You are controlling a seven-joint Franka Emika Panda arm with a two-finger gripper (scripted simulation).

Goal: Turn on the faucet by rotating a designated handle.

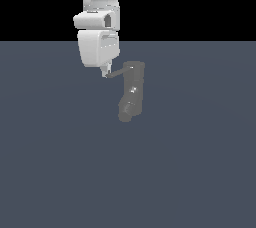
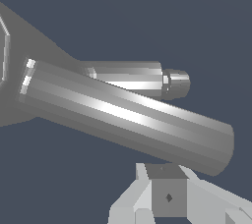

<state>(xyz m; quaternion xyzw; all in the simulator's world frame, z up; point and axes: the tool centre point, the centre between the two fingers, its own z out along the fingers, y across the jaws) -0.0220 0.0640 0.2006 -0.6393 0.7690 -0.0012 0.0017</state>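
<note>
item: faucet (image 1: 132, 92) with side handle (image 1: 116, 73), gripper (image 1: 105, 73) stationed at the handle's free end

the grey faucet was recorded upright on the dark surface (image 1: 60, 172), near the middle of the exterior view, its handle projecting toward that view's left. the gripper was found at the rod's tip, seemingly touching it; whether its fingers were spread or closed could not be told. in the wrist view the handle (image 2: 128, 115) was logged close above the fingertips. rotation was judged not visibly made; the turning itself was left to do.
</note>
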